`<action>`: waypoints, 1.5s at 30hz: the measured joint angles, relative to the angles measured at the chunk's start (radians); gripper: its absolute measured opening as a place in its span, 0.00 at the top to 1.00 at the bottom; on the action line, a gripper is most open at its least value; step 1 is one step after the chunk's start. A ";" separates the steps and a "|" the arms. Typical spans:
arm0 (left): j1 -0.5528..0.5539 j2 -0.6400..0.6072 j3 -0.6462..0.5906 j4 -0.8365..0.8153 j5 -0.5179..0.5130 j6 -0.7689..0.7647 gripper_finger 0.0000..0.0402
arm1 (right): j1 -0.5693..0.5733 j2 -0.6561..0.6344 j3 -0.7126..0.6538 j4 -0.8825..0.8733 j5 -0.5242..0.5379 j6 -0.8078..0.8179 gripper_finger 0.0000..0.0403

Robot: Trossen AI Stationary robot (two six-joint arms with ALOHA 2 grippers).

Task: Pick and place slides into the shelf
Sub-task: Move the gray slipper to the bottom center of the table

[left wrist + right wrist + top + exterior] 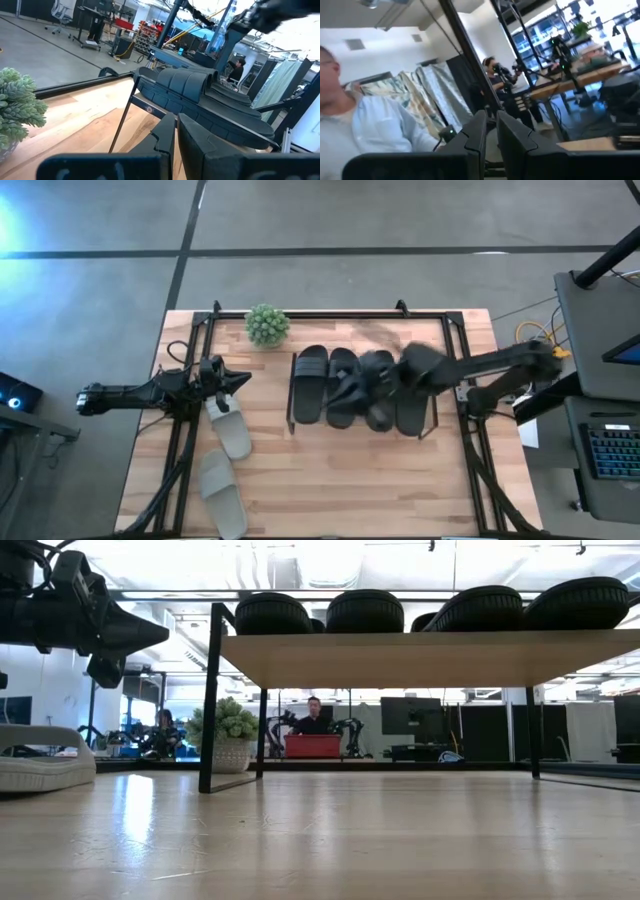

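Handling: since the slides look like moulded rubber, I judge them light, springy and a little grippy; the broad strap or the side edge of the sole seems the safest place to pinch.
Nearest slides: two pale slides lie flat on the table at lower left of the high view, one just below the left claw, the other nearer the table's front edge.
Left claw: the left claw sits at left of the high view, just above the upper pale slide; its fingers are nearly together with only a thin gap, holding nothing.
Shelf: the shelf stands mid-table; four black slides sit side by side on its top board.
Right claw: the right claw reaches in from the right over the black slides; its fingers are nearly closed and empty in its wrist view.
Surface: the table is pale wood planks, smooth with a slight sheen.
Plant: a small potted plant stands at upper left of the table.
Room: beyond the table, people sit at desks.
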 joint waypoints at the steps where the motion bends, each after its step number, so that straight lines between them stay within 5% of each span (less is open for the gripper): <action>1: 0.000 0.000 0.000 0.000 -0.001 0.000 0.98 | -0.018 -0.056 -0.048 0.001 -0.024 -0.011 0.90; 8: 0.000 0.000 0.000 0.001 -0.001 0.000 0.98 | -0.071 -0.404 -0.336 -0.031 -0.066 -0.097 0.90; 20: 0.000 0.000 0.000 0.003 -0.006 0.000 0.98 | -0.098 -0.809 -0.678 -0.038 0.002 -0.185 0.91; 35: 0.000 0.000 0.000 0.002 -0.010 -0.005 0.98 | -0.154 -1.103 -0.928 -0.043 0.062 -0.180 0.90; 45: 0.000 0.001 0.000 0.063 -0.010 -0.316 0.98 | -0.159 -1.319 -1.096 -0.032 0.141 -0.192 0.90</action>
